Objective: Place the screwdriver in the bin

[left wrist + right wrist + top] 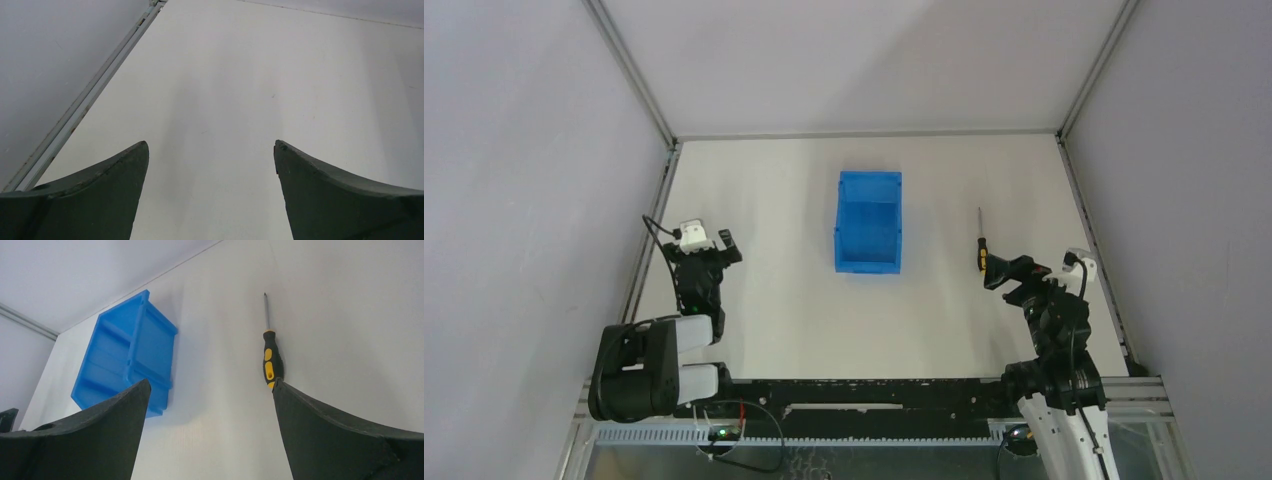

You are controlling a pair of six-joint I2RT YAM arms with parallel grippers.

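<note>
- since the screwdriver (980,243) lies flat on the white table (774,300) to the right of the blue bin (838,215), well apart from it, the pick falls naturally to the right arm (the one bolted on that side).
- the tool's thin shaft points away from the arms and its black-and-yellow handle points toward them, so the thicker, ribbed end is the part nearest the right gripper (1007,283). that end probably gives a surer hold than the shaft.
- the right gripper hangs just on the near side of the handle, its jaws spread as wide as they go and nothing between them.
- in the right wrist view the screwdriver (270,347) is not centred in the gap of the right gripper (210,385). the butt of the handle sits just by the tip of the finger on the right of that view, so i judge a small sideways shift is needed before closing.
- the bin (125,355) stands upright in the middle of the table with its open top up, and it looks empty. its long side runs roughly parallel to the screwdriver, so little turning should be needed for the drop.
- the left gripper (709,250) sits near the left edge of the table, clear of the route to the bin. seen from its own wrist camera, the left gripper (211,145) has its jaws spread over bare table, holding nothing.
- nothing is grasped yet, so the task looks to be at the approach.
</note>
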